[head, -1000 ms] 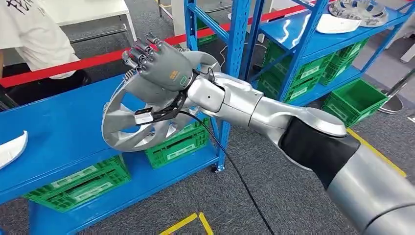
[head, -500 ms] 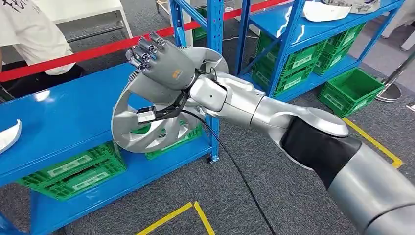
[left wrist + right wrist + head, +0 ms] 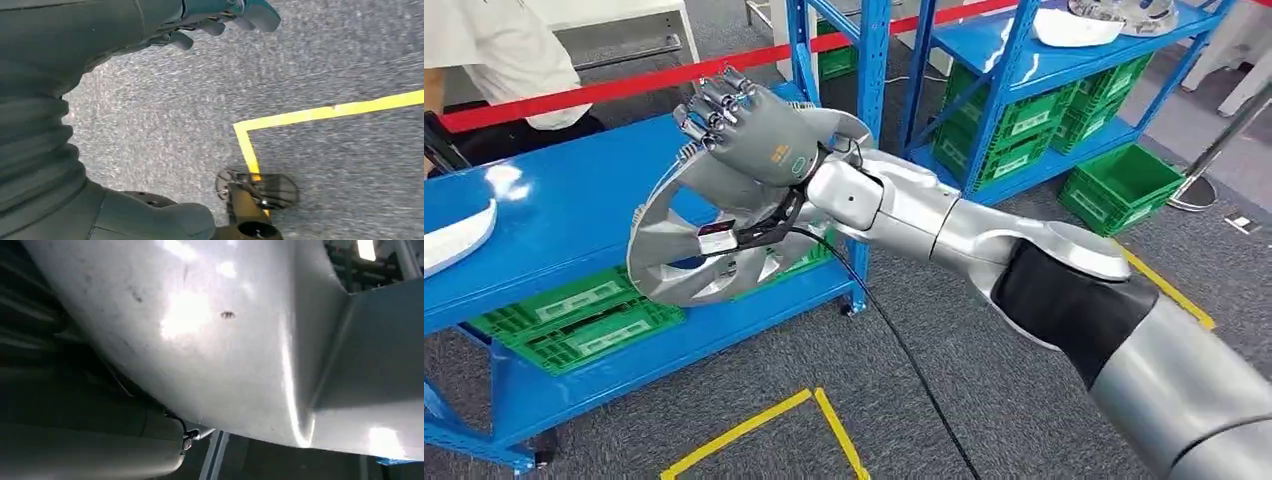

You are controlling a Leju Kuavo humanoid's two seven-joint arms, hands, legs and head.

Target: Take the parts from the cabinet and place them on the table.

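My right hand (image 3: 754,135) grips a large silver wheel-shaped part (image 3: 684,265) by its rim and holds it tilted in the air over the right end of the blue table (image 3: 554,200). The right wrist view looks closely at the part's shiny silver surface (image 3: 210,340). A white curved part (image 3: 459,235) lies on the table at the far left. In the left wrist view my left hand (image 3: 220,22) hangs above the grey floor with nothing in it and its fingers loosely apart.
The blue cabinet (image 3: 1064,70) stands at the back right with more parts (image 3: 1084,22) on top and green crates (image 3: 1014,130) below. More green crates (image 3: 574,310) sit under the table. A person (image 3: 504,50) sits behind red tape (image 3: 624,85). Yellow lines (image 3: 754,430) mark the floor.
The whole view has shifted as the camera moved. My right hand still holds the silver part, which now reaches a little further over the table's right end.
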